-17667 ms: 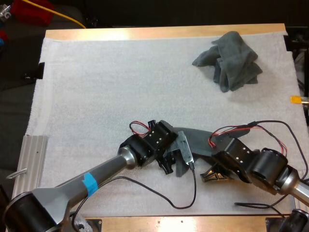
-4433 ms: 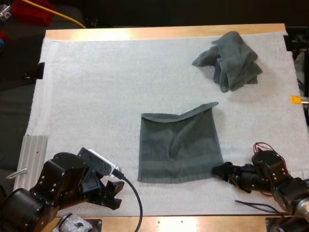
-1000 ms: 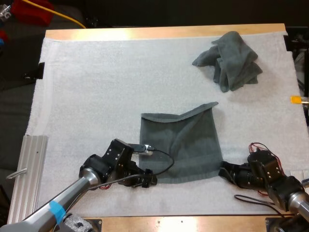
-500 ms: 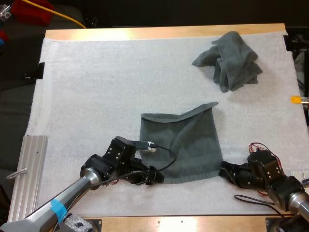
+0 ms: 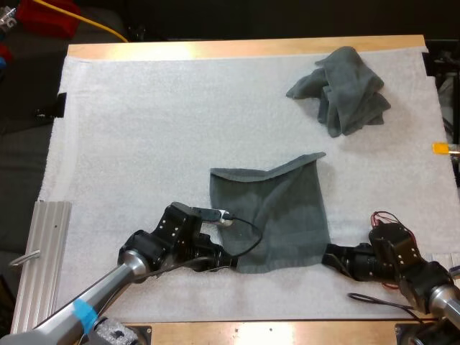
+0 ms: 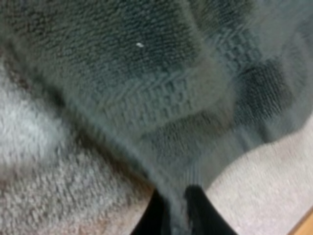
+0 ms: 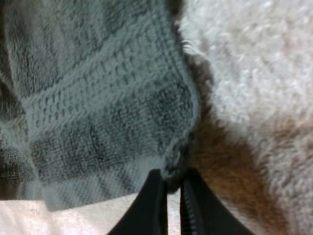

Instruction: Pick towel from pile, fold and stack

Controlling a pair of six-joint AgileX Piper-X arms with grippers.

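Two towels: dark grey-green flat towel [image 5: 277, 215], crumpled towel [image 5: 345, 90]. Arms are lying low; left fingers [image 6: 198, 215], right fingers [image 7: 149, 205] are clamping flat towel's near corners.

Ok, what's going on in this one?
Two robot arms are working on a flat towel on the white mat. The left tool pinches its near left corner and the right tool its near right corner, apparently ready to fold. A crumpled towel lies at the far right.
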